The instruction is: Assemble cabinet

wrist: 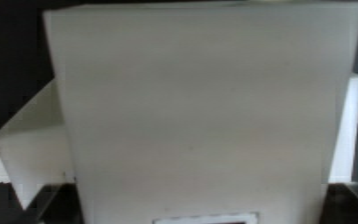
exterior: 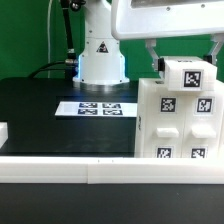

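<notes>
- The cabinet [exterior: 178, 112], a large white box bearing black-and-white square tags, stood on the black desk [exterior: 40, 110] at the exterior view's right, just behind the long low white rail [exterior: 60, 168].
- The claw [exterior: 184, 50] was at the cabinet's top, gripping its upper tagged piece.
- In the wrist view, the white piece between the fingers filled most of the picture.
- The claw's fingers stood apart, on either side of the piece.
- The marker board [exterior: 97, 107] lay flat before the arm's base [exterior: 100, 60].
</notes>
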Robot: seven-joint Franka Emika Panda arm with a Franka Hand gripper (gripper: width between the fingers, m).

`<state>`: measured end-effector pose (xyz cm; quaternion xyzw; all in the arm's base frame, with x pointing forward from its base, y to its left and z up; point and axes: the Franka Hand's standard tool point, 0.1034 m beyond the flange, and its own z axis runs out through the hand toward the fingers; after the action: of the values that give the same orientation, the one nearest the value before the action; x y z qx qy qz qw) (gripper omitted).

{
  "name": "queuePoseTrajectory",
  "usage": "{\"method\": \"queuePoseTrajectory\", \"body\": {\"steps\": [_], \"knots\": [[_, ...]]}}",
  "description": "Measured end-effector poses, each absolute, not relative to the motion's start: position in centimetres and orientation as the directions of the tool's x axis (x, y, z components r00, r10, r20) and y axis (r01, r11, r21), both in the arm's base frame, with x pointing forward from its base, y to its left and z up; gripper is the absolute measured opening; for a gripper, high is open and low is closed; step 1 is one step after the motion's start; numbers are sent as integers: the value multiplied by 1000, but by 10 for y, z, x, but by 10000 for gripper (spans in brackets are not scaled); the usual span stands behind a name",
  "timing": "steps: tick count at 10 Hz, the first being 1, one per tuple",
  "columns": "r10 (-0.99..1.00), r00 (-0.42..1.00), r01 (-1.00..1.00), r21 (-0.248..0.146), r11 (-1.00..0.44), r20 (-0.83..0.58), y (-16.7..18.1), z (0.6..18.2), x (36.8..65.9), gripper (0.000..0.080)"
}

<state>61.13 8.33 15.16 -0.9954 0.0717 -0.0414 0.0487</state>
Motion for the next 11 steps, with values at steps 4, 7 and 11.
{"method": "queuePoseTrajectory", "body": {"steps": [4,7,11], "knots": [[-391,919,-383,-123,-916,48,85,152,612,560],[-625,780,-616,-145,-774,22,87,151,611,560],[-909,413,-902,-161,-400,-59,92,151,610,560]]}}
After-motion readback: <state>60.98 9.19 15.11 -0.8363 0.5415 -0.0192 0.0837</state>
